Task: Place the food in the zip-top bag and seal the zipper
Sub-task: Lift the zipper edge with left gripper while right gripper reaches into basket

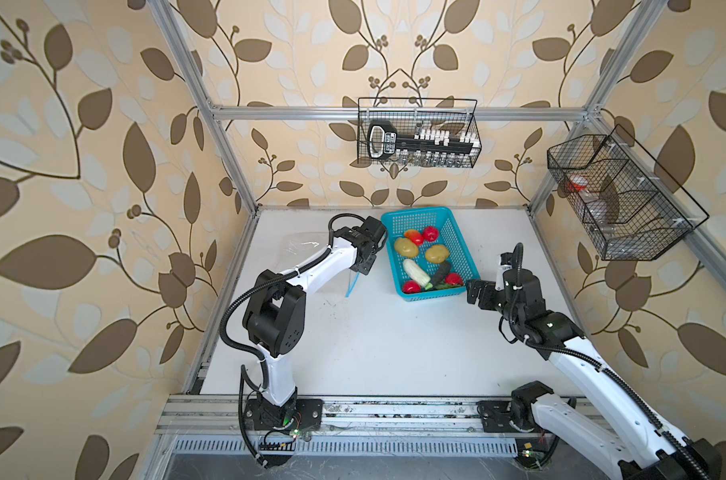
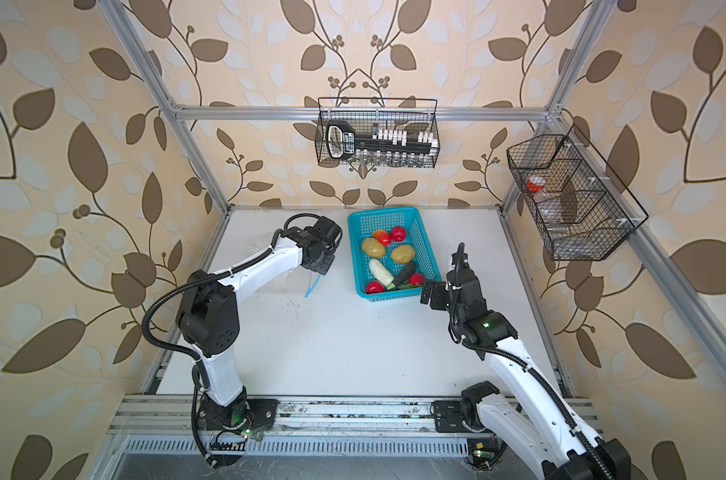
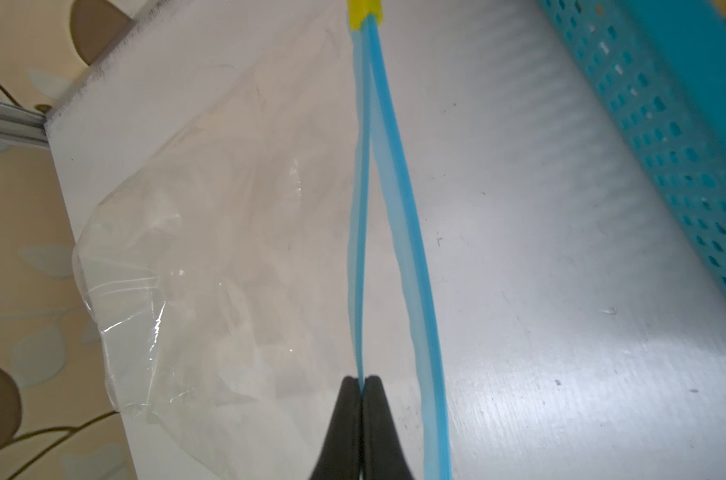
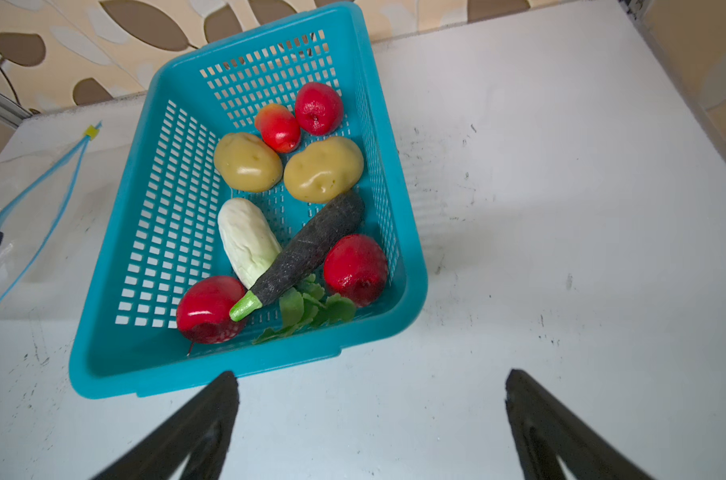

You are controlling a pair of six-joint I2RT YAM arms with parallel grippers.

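The left gripper has its black, tapered fingers pressed together, pinching one thin light-blue strip of the zipper. The two flexible zipper strips bow apart along most of their length and meet at the small yellow slider tab. The clear, crinkled plastic zip-top bag extends from the zipper across the matte white table. In both top views it sits under the left arm, just beside the turquoise perforated plastic basket.

The right gripper has its black fingers spread wide and holds nothing. It is positioned over bare table near the basket's solid rim.

All food lies inside the rectangular basket:
- two tan, dimpled potatoes, side by side;
- one glossy red-yellow fruit;
- three glossy red round fruits;
- one smooth white oblong vegetable;
- one dark, rough-textured eggplant with a green stem, touching the white vegetable;
- thin green leaves beside the eggplant's stem end.
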